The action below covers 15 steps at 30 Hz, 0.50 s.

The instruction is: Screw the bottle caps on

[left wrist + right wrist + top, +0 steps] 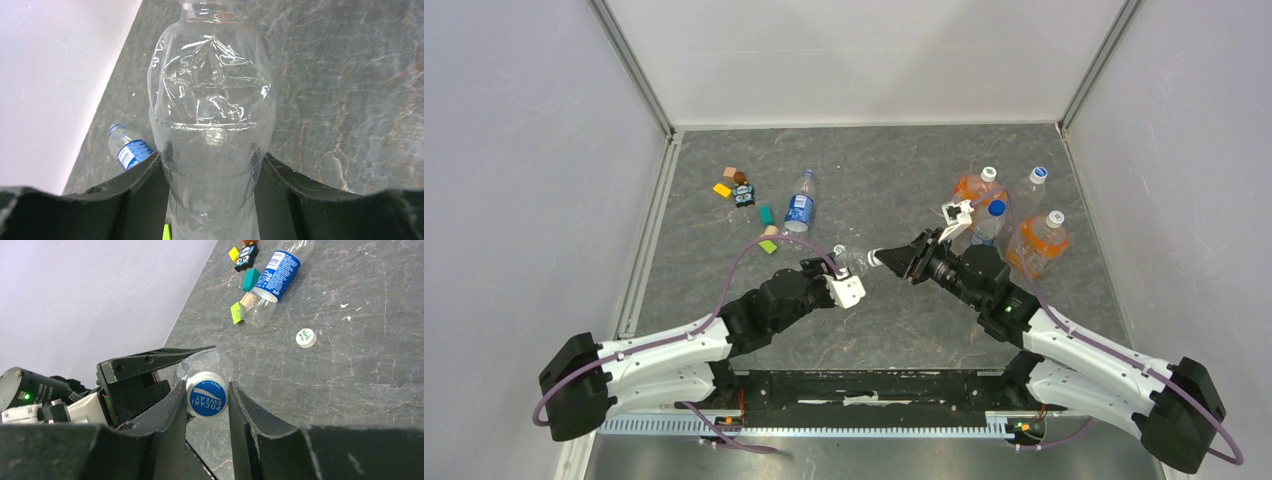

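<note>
My left gripper (846, 280) (212, 162) is shut on the body of the unlabelled clear bottle (212, 100) (856, 263), held off the table with its mouth toward the right arm. At that mouth, my right gripper (879, 258) (207, 388) is shut on a bottle cap (207, 399), white-rimmed with a blue printed top. A second white bottle cap (305, 337) (839, 249) lies loose on the table. The bottle with the blue label band (800, 210) (274, 277) (129, 151) lies on its side further back, capped.
Two orange-liquid bottles (972, 186) (1039, 243) and two clear capped bottles (990, 222) (1030, 186) stand at the back right. Small coloured blocks (742, 192) (250, 279) are scattered beside the labelled bottle. White walls close in the table on three sides.
</note>
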Available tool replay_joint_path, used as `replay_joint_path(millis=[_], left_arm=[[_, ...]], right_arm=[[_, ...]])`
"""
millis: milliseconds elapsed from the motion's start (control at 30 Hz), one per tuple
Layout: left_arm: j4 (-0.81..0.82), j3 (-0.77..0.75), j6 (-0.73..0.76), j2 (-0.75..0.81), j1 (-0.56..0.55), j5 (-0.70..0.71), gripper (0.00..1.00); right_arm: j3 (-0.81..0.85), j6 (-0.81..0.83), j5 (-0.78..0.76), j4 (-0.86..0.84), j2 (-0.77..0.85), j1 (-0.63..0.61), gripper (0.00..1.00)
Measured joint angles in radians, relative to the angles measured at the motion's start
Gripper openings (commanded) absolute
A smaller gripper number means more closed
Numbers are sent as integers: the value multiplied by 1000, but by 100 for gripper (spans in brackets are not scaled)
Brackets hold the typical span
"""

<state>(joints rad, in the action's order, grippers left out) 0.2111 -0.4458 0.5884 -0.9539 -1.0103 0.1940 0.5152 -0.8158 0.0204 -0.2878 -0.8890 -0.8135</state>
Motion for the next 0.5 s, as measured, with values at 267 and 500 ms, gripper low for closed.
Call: replay_joint_path(millis=[267, 500], left_arm=[[15, 3, 32, 5, -19, 71, 2], [-18, -19, -22, -8, -2, 28, 2]], right_arm=[[37, 52, -21, 53, -13, -20, 71], [166, 301, 6, 157, 82, 14, 82]])
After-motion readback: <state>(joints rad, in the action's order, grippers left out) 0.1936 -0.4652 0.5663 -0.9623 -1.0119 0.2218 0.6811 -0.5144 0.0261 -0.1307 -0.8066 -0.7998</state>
